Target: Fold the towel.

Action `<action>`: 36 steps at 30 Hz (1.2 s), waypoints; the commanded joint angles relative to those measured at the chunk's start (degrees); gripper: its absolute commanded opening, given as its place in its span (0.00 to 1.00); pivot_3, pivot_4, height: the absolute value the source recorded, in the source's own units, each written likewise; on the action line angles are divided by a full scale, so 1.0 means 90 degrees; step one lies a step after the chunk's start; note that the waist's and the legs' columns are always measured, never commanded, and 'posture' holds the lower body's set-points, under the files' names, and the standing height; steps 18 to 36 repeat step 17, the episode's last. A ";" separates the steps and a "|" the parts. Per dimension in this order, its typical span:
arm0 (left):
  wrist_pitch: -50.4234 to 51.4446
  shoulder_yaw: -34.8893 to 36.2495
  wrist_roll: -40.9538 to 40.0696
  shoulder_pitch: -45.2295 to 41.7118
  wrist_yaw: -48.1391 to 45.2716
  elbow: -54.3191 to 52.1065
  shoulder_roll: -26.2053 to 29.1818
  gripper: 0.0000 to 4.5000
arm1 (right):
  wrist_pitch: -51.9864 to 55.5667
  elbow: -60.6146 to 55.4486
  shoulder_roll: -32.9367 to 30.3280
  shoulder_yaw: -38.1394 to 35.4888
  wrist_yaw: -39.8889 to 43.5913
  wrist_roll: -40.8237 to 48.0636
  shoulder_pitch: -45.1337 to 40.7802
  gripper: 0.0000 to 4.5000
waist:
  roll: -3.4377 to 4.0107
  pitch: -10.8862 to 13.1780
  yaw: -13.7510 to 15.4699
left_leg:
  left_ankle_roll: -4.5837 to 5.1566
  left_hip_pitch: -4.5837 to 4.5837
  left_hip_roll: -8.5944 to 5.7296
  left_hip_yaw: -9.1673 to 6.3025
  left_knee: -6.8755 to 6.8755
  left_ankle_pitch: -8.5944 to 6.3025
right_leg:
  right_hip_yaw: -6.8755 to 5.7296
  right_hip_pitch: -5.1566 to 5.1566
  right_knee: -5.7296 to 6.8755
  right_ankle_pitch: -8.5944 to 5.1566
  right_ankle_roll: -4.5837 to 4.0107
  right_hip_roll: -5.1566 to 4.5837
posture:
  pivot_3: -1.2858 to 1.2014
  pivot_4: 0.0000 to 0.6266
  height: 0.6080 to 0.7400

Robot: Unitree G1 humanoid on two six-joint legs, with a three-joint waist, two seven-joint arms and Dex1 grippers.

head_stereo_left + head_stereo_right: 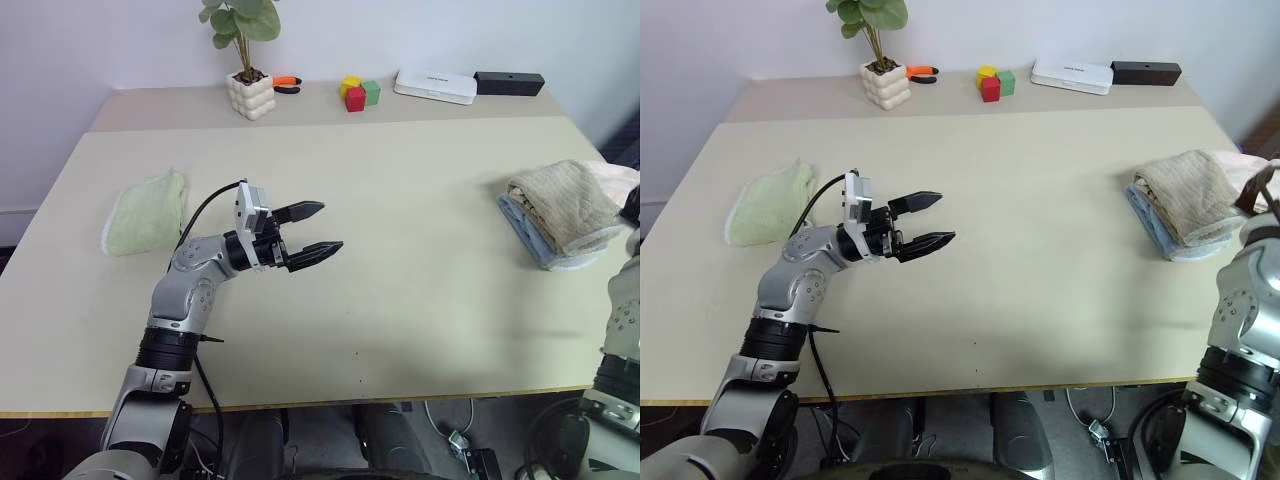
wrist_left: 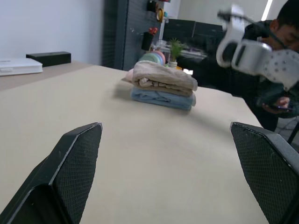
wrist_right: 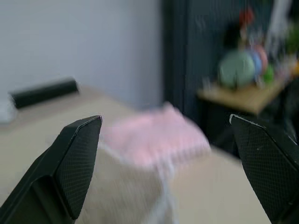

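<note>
The beige-tan towel (image 1: 565,205) lies folded in a thick bundle near the table's right edge, on top of a light blue cloth (image 1: 525,230). My left gripper (image 1: 330,227) hovers over the middle-left of the table, pointing right toward the bundle, open with nothing between its fingers. In the left wrist view the towel (image 2: 163,77) sits well ahead of those fingers. My right gripper (image 3: 163,121) is raised at the table's right edge beside the bundle, open and empty, with the towel's edge blurred below it.
A pink cloth (image 1: 620,178) lies behind the towel. A folded light green cloth (image 1: 148,212) rests at the left. Along the back stand a potted plant (image 1: 250,95), coloured blocks (image 1: 358,93), a white box (image 1: 435,86) and a black box (image 1: 508,82). A person (image 2: 285,28) sits beyond the right edge.
</note>
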 commanded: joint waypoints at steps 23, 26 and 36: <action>-0.0241 0.0554 0.0137 0.1056 0.0362 -0.0899 0.0990 1.00 | 0.0043 -0.1982 -0.0699 0.3208 0.6359 0.0994 0.0926 1.00 | -0.0007 0.0004 0.0050 | 0.0003 -0.0016 0.0000 -0.0007 0.0014 -0.0002 | -0.0008 0.0002 -0.0013 0.0000 0.0001 -0.0005 | 0.52 0.24 1.00; -0.0241 0.0554 0.0137 0.1056 0.0362 -0.0899 0.0990 1.00 | 0.0043 -0.1982 -0.0699 0.3208 0.6359 0.0994 0.0926 1.00 | -0.0007 0.0004 0.0050 | 0.0003 -0.0016 0.0000 -0.0007 0.0014 -0.0002 | -0.0008 0.0002 -0.0013 0.0000 0.0001 -0.0005 | 0.52 0.24 1.00; -0.0241 0.0554 0.0137 0.1056 0.0362 -0.0899 0.0990 1.00 | 0.0043 -0.1982 -0.0699 0.3208 0.6359 0.0994 0.0926 1.00 | -0.0007 0.0004 0.0050 | 0.0003 -0.0016 0.0000 -0.0007 0.0014 -0.0002 | -0.0008 0.0002 -0.0013 0.0000 0.0001 -0.0005 | 0.52 0.24 1.00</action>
